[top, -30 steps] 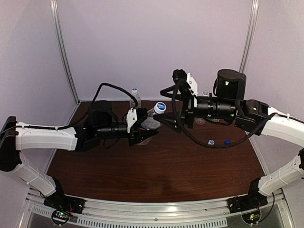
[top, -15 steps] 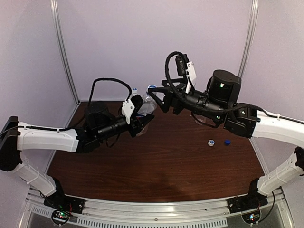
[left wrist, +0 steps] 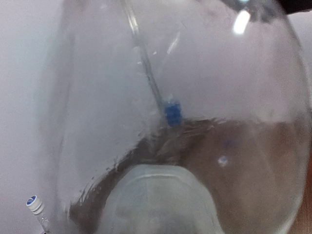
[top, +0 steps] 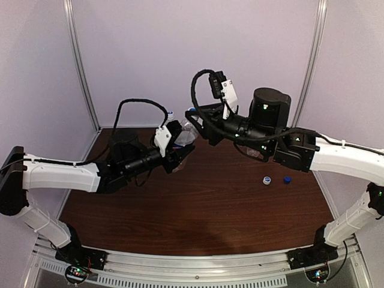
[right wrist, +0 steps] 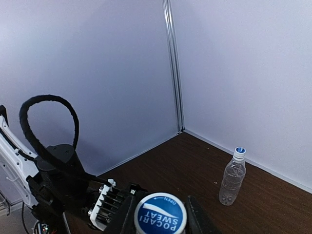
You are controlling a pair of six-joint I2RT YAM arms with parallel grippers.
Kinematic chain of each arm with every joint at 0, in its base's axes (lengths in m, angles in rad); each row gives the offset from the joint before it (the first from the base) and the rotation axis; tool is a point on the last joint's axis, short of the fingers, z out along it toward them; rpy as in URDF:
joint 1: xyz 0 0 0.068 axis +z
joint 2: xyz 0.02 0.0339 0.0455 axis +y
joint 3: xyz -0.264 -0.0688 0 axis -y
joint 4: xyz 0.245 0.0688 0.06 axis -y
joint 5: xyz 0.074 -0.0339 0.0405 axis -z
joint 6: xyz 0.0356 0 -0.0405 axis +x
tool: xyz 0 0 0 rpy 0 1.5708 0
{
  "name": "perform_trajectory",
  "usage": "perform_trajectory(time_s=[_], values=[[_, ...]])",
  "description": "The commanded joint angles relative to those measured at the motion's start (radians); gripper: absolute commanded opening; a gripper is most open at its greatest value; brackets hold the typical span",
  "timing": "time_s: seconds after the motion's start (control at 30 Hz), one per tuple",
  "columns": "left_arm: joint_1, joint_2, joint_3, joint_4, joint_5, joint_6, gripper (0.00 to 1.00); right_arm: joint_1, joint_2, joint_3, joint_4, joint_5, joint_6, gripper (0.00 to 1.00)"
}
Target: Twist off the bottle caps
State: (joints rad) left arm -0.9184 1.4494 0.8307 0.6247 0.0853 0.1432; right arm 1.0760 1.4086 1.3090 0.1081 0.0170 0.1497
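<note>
My left gripper (top: 180,149) is shut on the body of a clear bottle (top: 185,135), holding it tilted above the table. That bottle (left wrist: 185,112) fills the left wrist view, and my left fingers do not show there. Its cap (right wrist: 160,215) is white with a blue "Pocari Sweat" centre. My right gripper (right wrist: 160,218) is shut on this cap, with a dark finger (right wrist: 123,214) pressed on each side. In the top view the right gripper (top: 194,116) meets the bottle's neck from the right. Two loose caps lie on the table: a white-and-blue cap (top: 266,179) and a dark blue cap (top: 287,179).
A second clear bottle (right wrist: 232,178) stands capped (right wrist: 240,151) near the back wall left of the middle; its cap (top: 170,113) peeks out behind the held bottle. Something clear (top: 254,152) sits under my right forearm. Walls close the table at the back and sides.
My right gripper has shut on the cap of the held bottle. Both arms moved up and toward the back left, and the bottle now tilts more upright.
</note>
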Motion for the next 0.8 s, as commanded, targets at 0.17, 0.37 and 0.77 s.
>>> perform_trajectory(time_s=[0.17, 0.37, 0.77], values=[[-0.006, 0.008, 0.056, -0.073, 0.094, 0.083, 0.38, 0.002, -0.049, 0.016, -0.071, -0.074, -0.186, 0.00], [-0.006, -0.017, 0.086, -0.287, 0.466, 0.225, 0.38, -0.006, -0.121, 0.063, -0.445, -0.480, -0.665, 0.00], [-0.006, 0.020, 0.163, -0.454, 0.714, 0.276, 0.38, -0.008, -0.114, 0.166, -0.848, -0.665, -1.104, 0.00]])
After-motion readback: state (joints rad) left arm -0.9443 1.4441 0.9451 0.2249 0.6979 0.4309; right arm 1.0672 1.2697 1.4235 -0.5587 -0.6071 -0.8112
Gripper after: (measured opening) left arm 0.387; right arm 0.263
